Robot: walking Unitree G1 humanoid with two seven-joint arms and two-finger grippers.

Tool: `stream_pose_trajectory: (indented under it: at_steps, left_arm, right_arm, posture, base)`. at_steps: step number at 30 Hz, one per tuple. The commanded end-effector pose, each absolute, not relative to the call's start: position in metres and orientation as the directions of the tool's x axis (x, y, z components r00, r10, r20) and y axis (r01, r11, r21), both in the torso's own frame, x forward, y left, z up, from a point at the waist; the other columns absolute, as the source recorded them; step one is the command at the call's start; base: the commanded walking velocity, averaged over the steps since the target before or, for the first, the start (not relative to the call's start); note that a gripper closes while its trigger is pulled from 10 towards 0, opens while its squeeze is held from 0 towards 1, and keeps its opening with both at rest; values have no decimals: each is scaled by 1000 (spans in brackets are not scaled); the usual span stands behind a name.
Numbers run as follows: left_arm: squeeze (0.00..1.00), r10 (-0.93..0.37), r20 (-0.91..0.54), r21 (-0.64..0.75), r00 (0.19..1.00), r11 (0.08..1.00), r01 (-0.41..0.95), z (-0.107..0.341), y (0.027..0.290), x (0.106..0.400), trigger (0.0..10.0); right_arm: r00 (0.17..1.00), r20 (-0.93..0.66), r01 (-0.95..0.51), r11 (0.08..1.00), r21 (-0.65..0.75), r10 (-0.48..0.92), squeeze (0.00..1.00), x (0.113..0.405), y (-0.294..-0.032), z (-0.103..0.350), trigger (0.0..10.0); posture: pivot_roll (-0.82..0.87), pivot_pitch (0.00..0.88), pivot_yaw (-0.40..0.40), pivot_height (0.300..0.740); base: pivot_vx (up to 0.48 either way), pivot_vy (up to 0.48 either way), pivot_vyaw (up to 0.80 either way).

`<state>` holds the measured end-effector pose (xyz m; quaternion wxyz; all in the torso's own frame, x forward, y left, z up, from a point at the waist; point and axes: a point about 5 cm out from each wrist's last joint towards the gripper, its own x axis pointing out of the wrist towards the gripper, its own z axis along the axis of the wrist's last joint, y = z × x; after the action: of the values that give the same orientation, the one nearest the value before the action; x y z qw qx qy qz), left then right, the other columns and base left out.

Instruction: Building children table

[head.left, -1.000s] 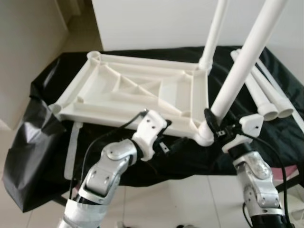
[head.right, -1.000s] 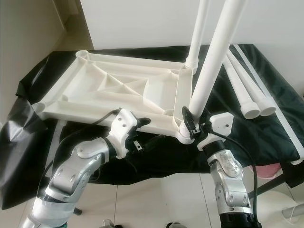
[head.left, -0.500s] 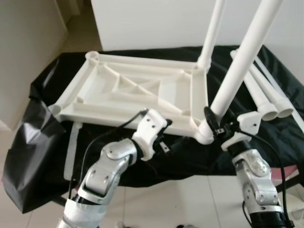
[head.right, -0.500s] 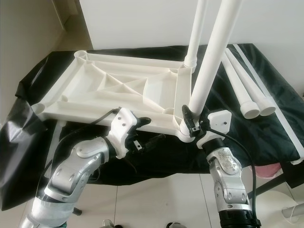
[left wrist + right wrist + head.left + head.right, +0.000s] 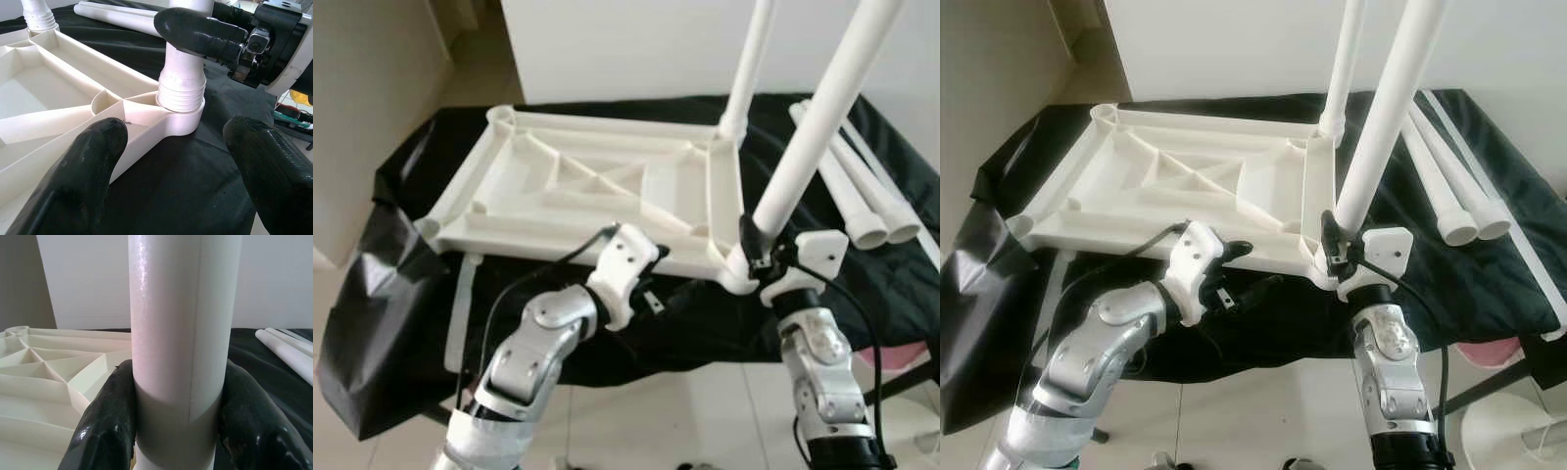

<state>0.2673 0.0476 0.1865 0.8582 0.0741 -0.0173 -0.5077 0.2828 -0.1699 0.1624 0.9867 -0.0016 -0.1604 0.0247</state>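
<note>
Tabletop [image 5: 597, 191] of white ribbed plastic lies upside down on my black-draped bench [image 5: 901, 259], filling the middle of the head view from about nine o'clock to three. I see two legs already standing in its corner sockets: the far leg [image 5: 747, 69] at roughly one o'clock, and the near leg [image 5: 818, 117] rising steeply out of the socket at about four o'clock. My right pincer [image 5: 178, 426] is clamped around that near leg just above its threaded collar, one black finger [image 5: 105, 426] pressed to each side of the tube. My left pincer [image 5: 178, 161] hovers with its fingers spread wide and nothing between them, just off the tabletop's near edge at around six o'clock, aimed at the same socket and close to the right pincer. Two spare legs [image 5: 862, 196] lie side by side on the cloth at three o'clock, apart from the tabletop. Loose black cloth [image 5: 367, 313] droops off the bench corner at eight o'clock.
</note>
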Motion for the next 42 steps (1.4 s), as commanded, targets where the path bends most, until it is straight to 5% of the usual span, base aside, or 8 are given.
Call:
stream_pose_trajectory:
  at_steps: [1,14,26,42]
  left_arm:
    - [0,-871,-38,144,490,480,865,189,44,267,10000]
    - [0,-874,-30,141,486,478,867,190,42,266,10000]
    - [0,-878,-28,136,478,471,872,190,40,266,10000]
    - [0,-886,-31,140,462,454,880,191,38,266,10000]
  right_arm:
    - [983,184,23,1000,-5,-21,0,283,-172,135,10000]
    - [960,192,202,979,19,-202,0,291,-175,137,10000]
    - [861,124,484,869,101,-493,0,301,-203,133,10000]
    - [799,105,580,805,126,-592,0,316,-200,138,10000]
  posture:
    - [-56,99,13,740]
    - [-50,88,-2,740]
    - [-51,71,-1,740]
    - [-45,60,10,740]
  base:
    - [0,0,0]
    - [0,0,0]
    - [0,0,0]
    - [0,0,0]
